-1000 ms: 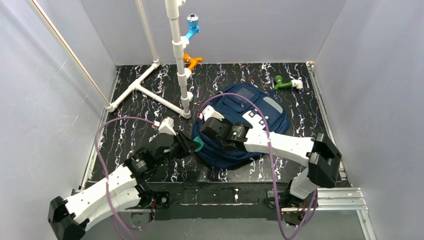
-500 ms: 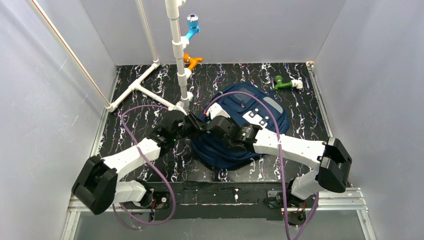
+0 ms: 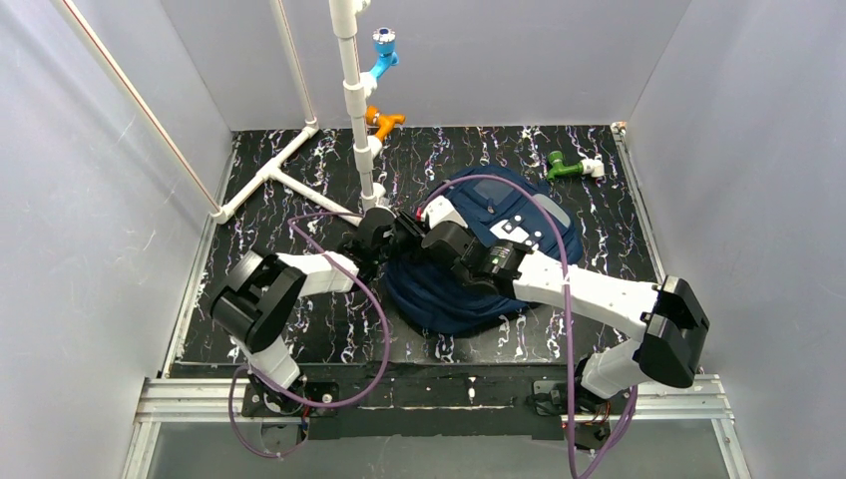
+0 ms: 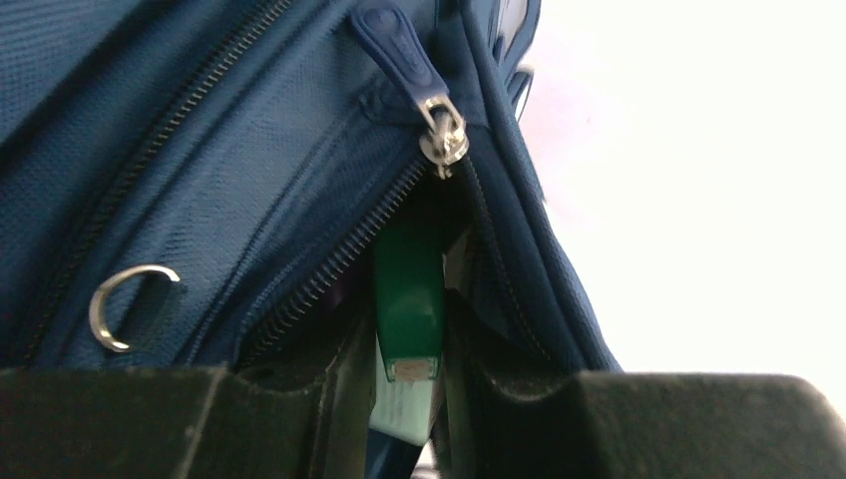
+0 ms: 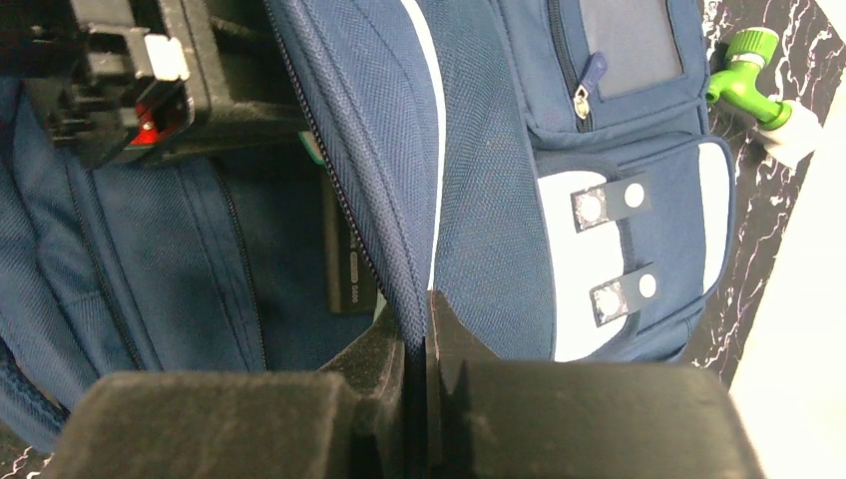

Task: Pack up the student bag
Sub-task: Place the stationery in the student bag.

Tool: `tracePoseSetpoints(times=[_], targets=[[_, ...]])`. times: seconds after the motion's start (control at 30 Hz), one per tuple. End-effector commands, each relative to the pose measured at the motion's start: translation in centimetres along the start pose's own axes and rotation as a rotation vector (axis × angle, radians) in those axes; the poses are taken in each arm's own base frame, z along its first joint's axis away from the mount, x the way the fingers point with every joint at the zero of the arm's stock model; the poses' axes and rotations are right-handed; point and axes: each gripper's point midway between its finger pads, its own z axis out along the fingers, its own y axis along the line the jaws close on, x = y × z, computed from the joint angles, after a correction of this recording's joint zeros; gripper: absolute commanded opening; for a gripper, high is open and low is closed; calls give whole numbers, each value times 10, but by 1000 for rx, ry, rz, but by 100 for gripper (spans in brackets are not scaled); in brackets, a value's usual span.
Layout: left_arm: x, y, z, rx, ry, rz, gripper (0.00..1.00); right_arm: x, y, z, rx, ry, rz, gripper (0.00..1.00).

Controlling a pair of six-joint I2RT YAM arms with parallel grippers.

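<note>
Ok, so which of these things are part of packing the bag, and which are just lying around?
In the job: student bag, its opening edge pinched by the right gripper; green flat item, held by the left gripper at that opening.

Lying about: white pipe frame; blue fitting and orange fitting on its post; green fitting on the table.

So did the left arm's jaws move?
Yes. The left gripper, carrying a green item, went away from the arm bases, ending close to the foot of the white pipe post, at the student bag.
</note>
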Motion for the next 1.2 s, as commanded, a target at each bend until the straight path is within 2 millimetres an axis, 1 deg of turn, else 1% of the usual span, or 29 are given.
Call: tracePoseSetpoints(times=[0.0,0.07,0.13,0.3,0.37,0.43,0.5,0.57,0.67,0.77,0.83,0.87,0.9,0.97,1.03,1.07,1.1,1.13,1.17], targets=[[-22,-38,20,117,-70,-37,0,-38,-1,-22,-52,-130,121,1],[-22,-34,25,105,-61,-54,0,-38,-2,-22,-55,-128,121,1],[-22,-30,27,96,-63,-60,4,-37,0,-21,-62,-126,119,1],[-27,-28,25,91,-96,-38,5,-34,2,-18,-67,-115,111,1],[-30,-28,23,92,-115,-41,0,-33,3,-18,-71,-114,110,1],[-38,-30,18,95,-168,-35,0,-34,2,-19,-71,-116,111,1],[-40,-36,15,108,-179,-22,0,-35,2,-19,-72,-118,113,1],[-38,-37,16,112,-173,-34,0,-35,2,-20,-75,-120,114,1],[-31,-37,18,115,-185,-23,0,-35,4,-20,-84,-118,114,1],[-30,-40,20,129,-229,-11,0,-35,4,-20,-89,-117,114,1],[-28,-45,24,142,-223,-4,14,-35,5,-20,-94,-116,113,1],[-27,-44,25,140,-216,-7,23,-34,5,-21,-95,-115,114,1],[-27,-43,26,138,-212,-15,29,-34,5,-21,-95,-113,113,1],[-26,-39,22,130,-220,-13,39,-34,5,-21,-97,-112,112,1],[-26,-35,14,125,-232,-9,46,-33,4,-22,-99,-114,115,1],[-25,-35,10,123,-231,-4,67,-33,4,-23,-100,-116,117,1],[-23,-33,7,116,-228,5,93,-34,4,-23,-101,-119,119,1],[-22,-32,3,106,-223,16,98,-34,5,-23,-104,-119,119,1],[-20,-33,-1,104,-219,28,98,-34,5,-23,-104,-118,117,1]])
